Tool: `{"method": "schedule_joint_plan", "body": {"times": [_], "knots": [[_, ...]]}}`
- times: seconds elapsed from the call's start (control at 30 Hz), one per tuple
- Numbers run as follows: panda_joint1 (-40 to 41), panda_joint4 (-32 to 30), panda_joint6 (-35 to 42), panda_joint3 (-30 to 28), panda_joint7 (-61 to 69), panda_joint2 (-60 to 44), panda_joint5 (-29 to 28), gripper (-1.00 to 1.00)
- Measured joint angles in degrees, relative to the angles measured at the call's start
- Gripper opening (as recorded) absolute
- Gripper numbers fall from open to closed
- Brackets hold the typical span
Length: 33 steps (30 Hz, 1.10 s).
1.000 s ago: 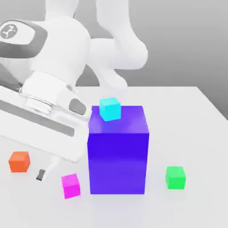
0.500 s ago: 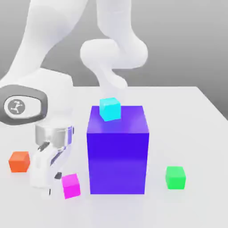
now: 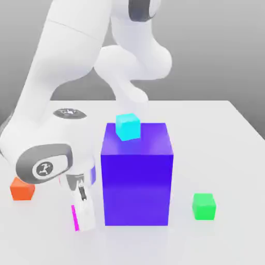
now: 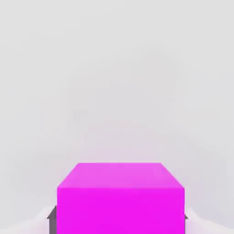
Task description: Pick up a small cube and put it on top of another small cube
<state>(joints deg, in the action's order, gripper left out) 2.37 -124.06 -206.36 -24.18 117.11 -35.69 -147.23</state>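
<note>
Magenta cube (image 4: 121, 210) gripped; room between blue-violet block (image 3: 136, 189), green cube (image 3: 204, 207).

Small magenta cube (image 3: 76, 218): plain, flat-faced, mostly hidden in exterior view, near big blue-violet block (image 3: 136, 181), on exterior view's left of it. Small green cube (image 3: 204, 206): plain, bright, upright on table, apart from block, on exterior view's right of it.

small cubes (image 3: 204, 206): 4 | big blocks (image 3: 136, 189): 1 | arms (image 3: 67, 57): apparently 1
</note>
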Motion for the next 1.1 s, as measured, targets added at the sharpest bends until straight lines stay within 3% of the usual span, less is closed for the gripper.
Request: {"method": "schedule_joint_plan", "body": {"times": [0.23,0.53,0.7,0.8,0.9,1.1], "knots": [[-6.8,-1.1,-6.1,-6.7,-5.5,6.9,-4.9,-1.0],[-4.5,6.7,2.3,-8.7,-24.2,4.9,15.3,-1.0],[-8.7,5.5,9.1,-6.7,-27.5,9.1,19.3,-1.0],[-13.9,4.7,12.3,-7.9,-30.1,11.2,20.6,-1.0],[-22.3,4.1,14.3,-12.8,-33.0,12.4,22.4,-1.0],[-46.0,4.1,12.9,-31.4,-42.7,9.9,24.9,-1.0]]}}
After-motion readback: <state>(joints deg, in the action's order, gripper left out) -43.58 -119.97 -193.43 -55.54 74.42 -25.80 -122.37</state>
